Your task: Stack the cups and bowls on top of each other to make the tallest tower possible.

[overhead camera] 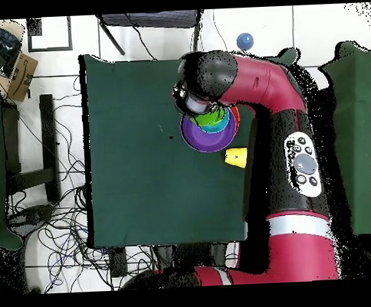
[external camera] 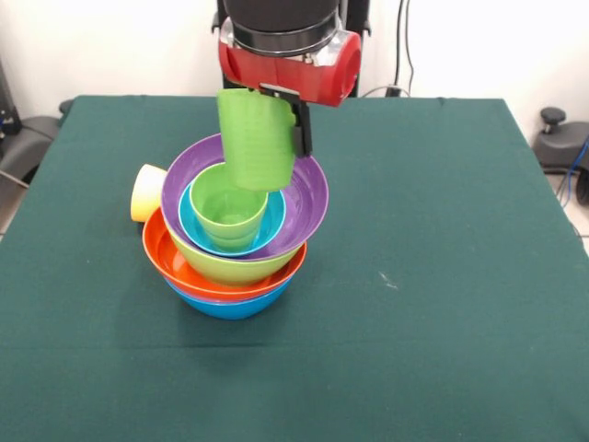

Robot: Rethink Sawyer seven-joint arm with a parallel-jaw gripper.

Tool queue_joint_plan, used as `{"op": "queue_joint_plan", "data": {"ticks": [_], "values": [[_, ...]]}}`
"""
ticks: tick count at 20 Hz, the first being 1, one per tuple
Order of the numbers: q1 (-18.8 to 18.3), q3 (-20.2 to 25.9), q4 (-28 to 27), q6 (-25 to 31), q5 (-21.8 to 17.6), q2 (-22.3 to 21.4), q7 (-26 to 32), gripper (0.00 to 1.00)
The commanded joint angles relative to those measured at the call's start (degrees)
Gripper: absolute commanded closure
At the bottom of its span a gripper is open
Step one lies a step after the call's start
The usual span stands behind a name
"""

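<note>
So the big dark green cloth-covered table (external camera: 442, 276) takes up most of the front view, and the red and black robot arm (overhead camera: 282, 102) comes over it, ending right above the pile. In the overhead view the arm covers a good chunk of the stack.

The tower (external camera: 235, 239) sits a bit left of the table's middle in the front view. Bottom up: a round glossy blue plastic bowl (external camera: 230, 306) on the cloth, then a glossy orange bowl (external camera: 184, 267) nested in it, then a lime green bowl (external camera: 216, 265), then the wide purple bowl (external camera: 308, 198), which looks tilted, with its far rim higher. Inside the purple one is the small cyan bowl (external camera: 200, 226), and inside that sits a small green cup-shaped piece (external camera: 228, 210), opening up.

The gripper (external camera: 276, 129) is pinching a light green tapered plastic tumbler (external camera: 253, 138), a dark finger (external camera: 302, 129) pressed against its right side; the other finger is hidden behind the cup. The tumbler hangs mouth up, slightly tilted, just over the green piece in the middle. Can't tell if they're touching.

The pale yellow plastic tumbler (external camera: 145, 191) lies on its side on the cloth, right beside the stack on its left, behind the orange rim.
</note>
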State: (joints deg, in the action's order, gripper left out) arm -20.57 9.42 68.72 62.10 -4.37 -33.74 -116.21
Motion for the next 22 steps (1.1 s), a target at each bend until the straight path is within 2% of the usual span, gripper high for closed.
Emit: {"op": "queue_joint_plan", "data": {"ticks": [1,3,6,10,18,22], "values": [[-0.4,4.3,-0.5,2.5,-5.5,-1.5,13.2,1.0],[-0.7,4.1,1.6,2.1,-5.7,-3.2,13.1,1.0],[-1.1,4.5,1.9,1.7,-5.9,-3.0,13.3,1.0],[-1.4,5.6,-1.0,1.8,-6.7,-0.3,14.0,1.0],[-1.9,6.4,-1.6,0.8,-7.0,0.9,14.4,1.0],[-2.2,7.0,-3.7,1.5,-7.6,2.3,15.1,1.0]]}}
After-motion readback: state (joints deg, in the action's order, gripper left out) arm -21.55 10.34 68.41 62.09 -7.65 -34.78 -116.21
